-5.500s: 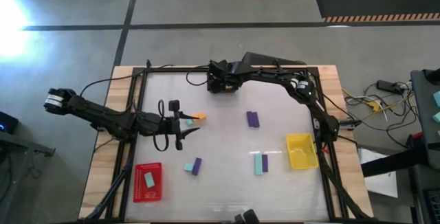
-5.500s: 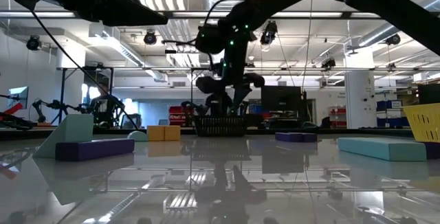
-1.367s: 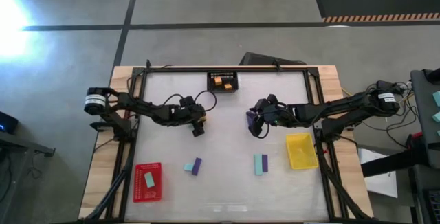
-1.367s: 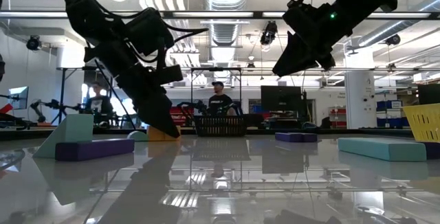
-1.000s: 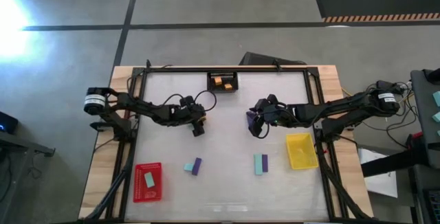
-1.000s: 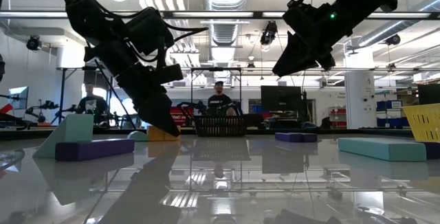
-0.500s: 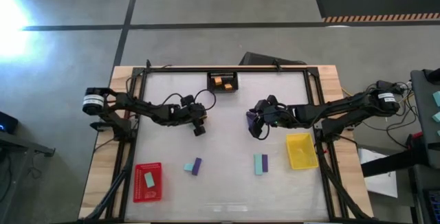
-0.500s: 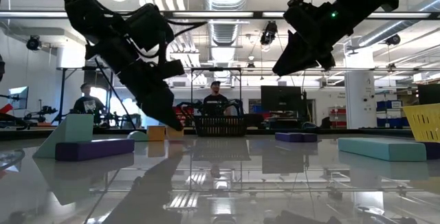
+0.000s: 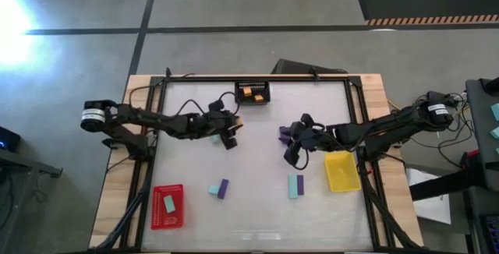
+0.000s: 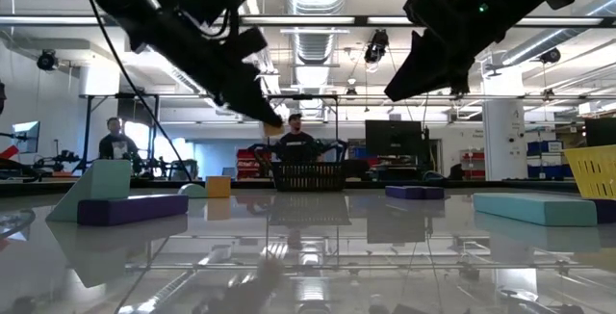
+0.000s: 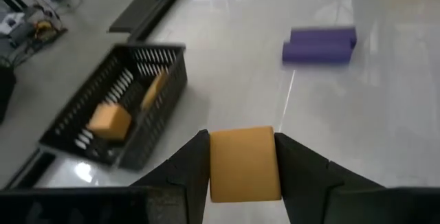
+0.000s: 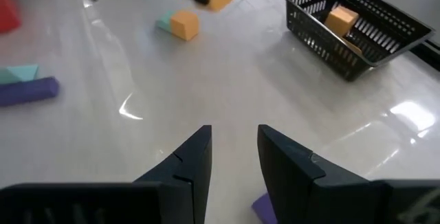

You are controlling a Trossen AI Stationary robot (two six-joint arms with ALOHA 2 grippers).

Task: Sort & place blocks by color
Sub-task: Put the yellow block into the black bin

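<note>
My left gripper (image 9: pixel 228 139) hangs above the table's middle left, shut on an orange block (image 11: pixel 244 163). A second orange block (image 12: pixel 184 25) lies on the table below it, against a teal block (image 9: pixel 214 139). My right gripper (image 9: pixel 291 154) hovers right of centre, open, with nothing between its fingers (image 12: pixel 196 157). A purple block (image 9: pixel 284 133) lies on the table just beside and under it. Two teal-and-purple pairs (image 9: pixel 218 188) (image 9: pixel 295 185) lie nearer the front edge. My left gripper pinches the orange block by two opposite sides (image 11: pixel 214 165) between its two fingers. The fingers come slanting down from the table's left side. The block is lifted clear of the table, and its top face shows between the fingertips (image 11: pixel 199 148).
A black basket (image 9: pixel 253 93) with orange blocks stands at the far edge. A red tray (image 9: pixel 168 206) with a teal block is at the near left, and a yellow tray (image 9: pixel 341 170) at the right. People stand in the room beyond the table.
My left gripper has risen from the table and tipped closer to level, carrying one orange block up clear of the surface. The other orange block has stayed on the table. My right gripper has swung a good way toward the near edge.
</note>
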